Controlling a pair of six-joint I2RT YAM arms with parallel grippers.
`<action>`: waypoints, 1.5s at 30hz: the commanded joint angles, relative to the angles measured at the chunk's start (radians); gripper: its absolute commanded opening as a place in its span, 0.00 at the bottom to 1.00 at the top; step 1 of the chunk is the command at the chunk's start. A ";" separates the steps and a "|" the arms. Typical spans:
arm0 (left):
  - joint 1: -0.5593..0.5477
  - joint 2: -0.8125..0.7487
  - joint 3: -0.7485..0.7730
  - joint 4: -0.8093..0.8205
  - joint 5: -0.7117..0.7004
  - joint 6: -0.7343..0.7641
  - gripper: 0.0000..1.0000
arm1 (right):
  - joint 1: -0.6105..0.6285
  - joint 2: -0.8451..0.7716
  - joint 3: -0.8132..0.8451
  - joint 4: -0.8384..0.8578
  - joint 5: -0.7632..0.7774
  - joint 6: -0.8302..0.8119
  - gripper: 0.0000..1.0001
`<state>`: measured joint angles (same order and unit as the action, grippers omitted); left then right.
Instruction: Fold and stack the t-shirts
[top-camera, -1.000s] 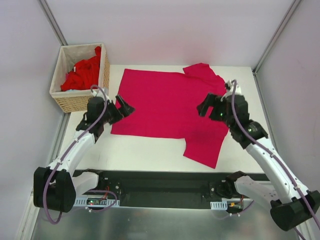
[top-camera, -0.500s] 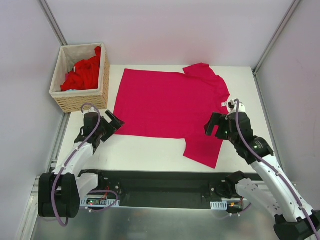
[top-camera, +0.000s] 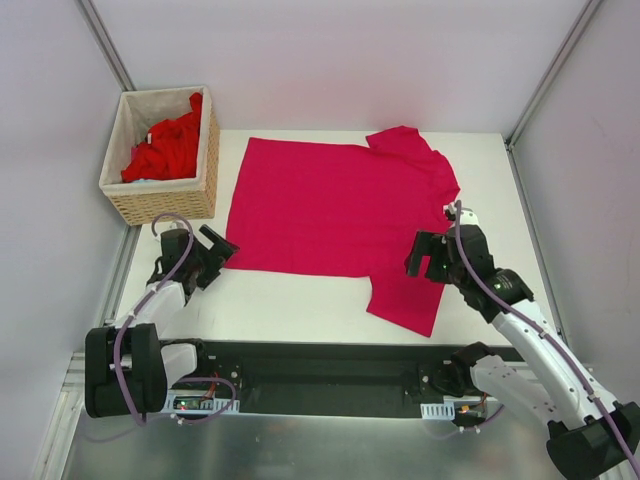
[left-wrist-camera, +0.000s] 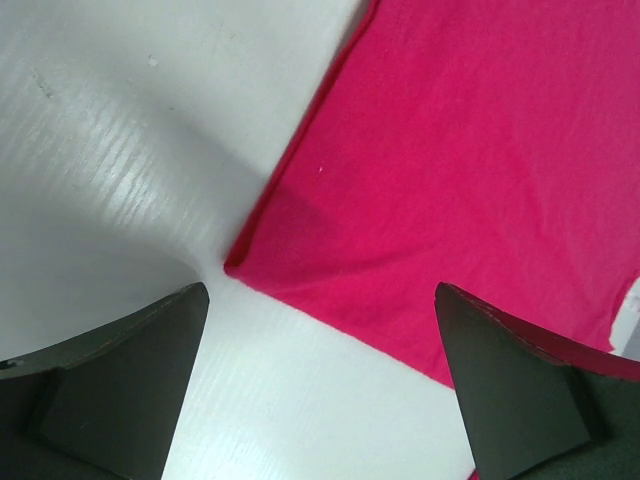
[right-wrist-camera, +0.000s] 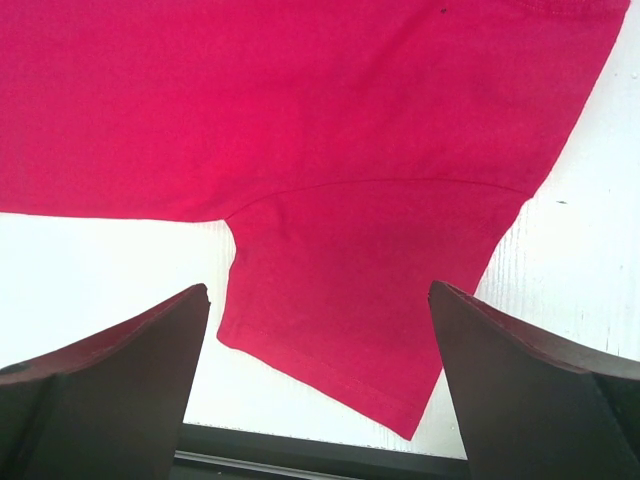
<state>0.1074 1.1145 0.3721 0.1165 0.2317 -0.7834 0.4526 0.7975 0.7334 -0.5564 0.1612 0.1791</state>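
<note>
Note retreat of both arms toward the near edge of the desk (top-camera: 300, 300) over the last second.

Left claw (top-camera: 205, 258): spread wide, holding nothing, still moving in toward the lower-left hem corner (left-wrist-camera: 238, 262) of the magenta t-shirt (top-camera: 330, 205).

Magenta t-shirt: flat on the desk, unfolded, far sleeve (top-camera: 405, 145) slightly bunched.

Right claw (top-camera: 427, 258): likewise spread and empty, above the near sleeve (right-wrist-camera: 330, 300).

Risks:
- At left: missing the thin hem corner and scraping the desk. Likely cause: a shallow approach.
- Across both: dragging cloth sideways and wrinkling the flat panel. Likely cause: uneven descent or unequal pull.

Wicker basket (top-camera: 160, 205) with red t-shirts (top-camera: 165, 150), just beside the left arm: keep the elbow swing away from it. No obstacle visible between claws and cloth.
</note>
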 joint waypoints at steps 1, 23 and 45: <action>0.012 0.063 -0.022 0.071 0.020 -0.033 0.99 | 0.005 0.006 -0.002 0.038 -0.005 -0.001 0.96; 0.064 0.088 -0.133 0.130 0.038 -0.060 0.23 | 0.005 0.025 0.004 0.026 0.003 0.016 0.96; 0.075 -0.025 -0.110 0.095 0.012 -0.065 0.00 | -0.064 -0.070 -0.127 -0.063 0.029 0.114 0.97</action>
<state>0.1722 1.1564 0.2653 0.2668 0.2768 -0.8639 0.4332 0.7666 0.6437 -0.5797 0.1898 0.2317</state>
